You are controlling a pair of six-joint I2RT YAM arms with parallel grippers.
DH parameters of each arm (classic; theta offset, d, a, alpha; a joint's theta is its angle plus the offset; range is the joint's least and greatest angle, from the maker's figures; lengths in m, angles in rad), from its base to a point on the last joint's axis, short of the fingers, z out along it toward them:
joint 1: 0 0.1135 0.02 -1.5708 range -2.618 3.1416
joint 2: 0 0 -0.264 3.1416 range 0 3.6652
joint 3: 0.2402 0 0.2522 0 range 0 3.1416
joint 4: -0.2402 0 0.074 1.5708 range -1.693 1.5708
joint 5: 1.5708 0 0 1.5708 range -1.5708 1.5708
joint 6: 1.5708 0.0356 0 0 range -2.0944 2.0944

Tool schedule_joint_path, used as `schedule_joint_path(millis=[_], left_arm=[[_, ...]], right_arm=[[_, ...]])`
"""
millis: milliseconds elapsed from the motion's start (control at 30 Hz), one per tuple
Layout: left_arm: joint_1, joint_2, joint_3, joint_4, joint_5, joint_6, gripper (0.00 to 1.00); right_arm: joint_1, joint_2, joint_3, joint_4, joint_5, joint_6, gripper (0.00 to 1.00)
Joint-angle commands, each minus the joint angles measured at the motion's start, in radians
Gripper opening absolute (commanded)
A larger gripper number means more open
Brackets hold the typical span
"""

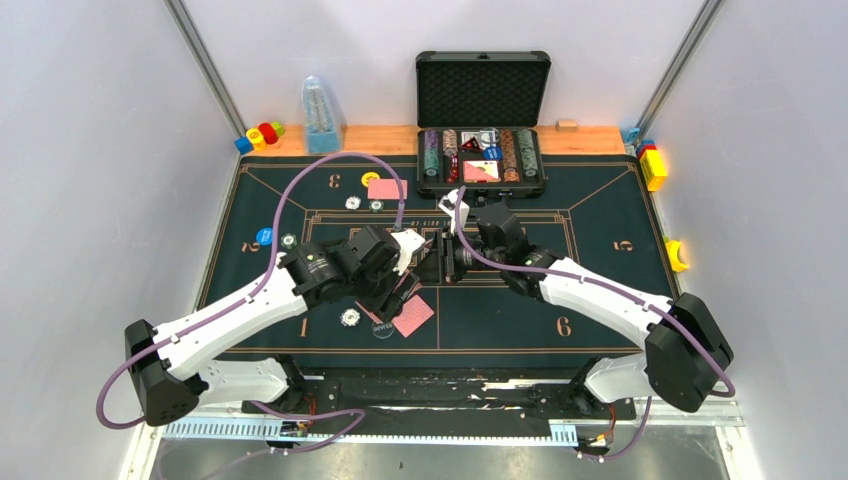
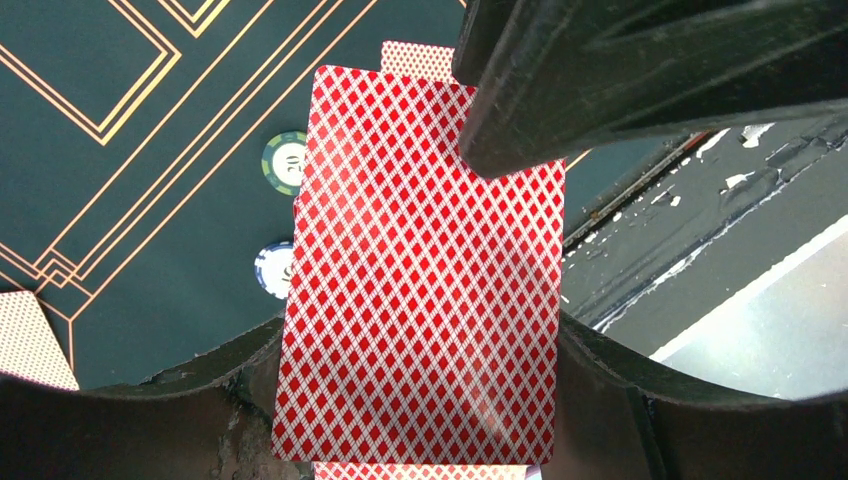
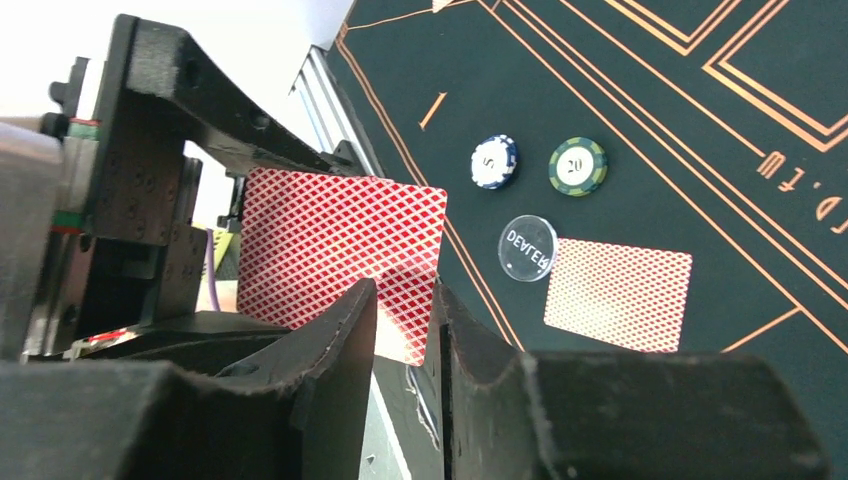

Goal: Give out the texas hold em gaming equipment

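My left gripper [image 1: 402,272] is over the mat's middle, shut on a red-backed playing card [image 2: 420,270] held by its edges between the fingers [image 2: 225,390]; a second card edge shows under it. My right gripper [image 1: 440,257] faces it, jaws slightly apart [image 3: 405,300] at the held card's corner [image 3: 340,245]. On the mat near seat 1 lie a card [image 3: 618,295], a clear dealer button [image 3: 528,247], a blue-white chip [image 3: 494,161] and a green chip [image 3: 577,166]. Seat 3 has a card [image 1: 387,188], a yellow disc [image 1: 370,179] and two chips [image 1: 353,202]. Seat 2 has a blue disc [image 1: 264,236] and a chip [image 1: 288,240].
An open black case [image 1: 483,90] with chip rows and cards stands at the mat's far edge. Toy blocks [image 1: 260,133] and a clear blue bottle [image 1: 320,115] are at the back left; more blocks [image 1: 652,165] line the right side. The table's front edge [image 2: 640,190] is close below.
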Motion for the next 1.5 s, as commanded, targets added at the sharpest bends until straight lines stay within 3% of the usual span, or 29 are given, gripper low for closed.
schedule_joint_path(millis=[0,333,633,800,967,1467], left_arm=[[-0.002,-0.009,0.018,0.027,0.007,0.016,0.00],[-0.002,-0.010,0.018,0.026,0.004,0.015,0.00],[-0.001,-0.010,0.020,0.026,-0.003,0.017,0.00],[-0.002,-0.016,0.021,0.025,-0.008,0.014,0.00],[-0.002,-0.021,0.020,0.025,-0.013,0.013,0.00],[-0.002,-0.032,0.014,0.024,-0.016,0.011,0.00]], right_arm=[[-0.002,-0.030,0.017,0.073,-0.123,0.008,0.31],[-0.002,-0.026,0.036,0.018,-0.054,0.002,0.57],[-0.002,-0.020,0.045,-0.014,-0.056,-0.005,0.69],[-0.002,0.010,0.047,-0.014,-0.090,0.034,0.71],[-0.002,0.044,0.044,0.049,-0.164,0.104,0.71],[-0.004,0.060,0.036,0.102,-0.167,0.199,0.38]])
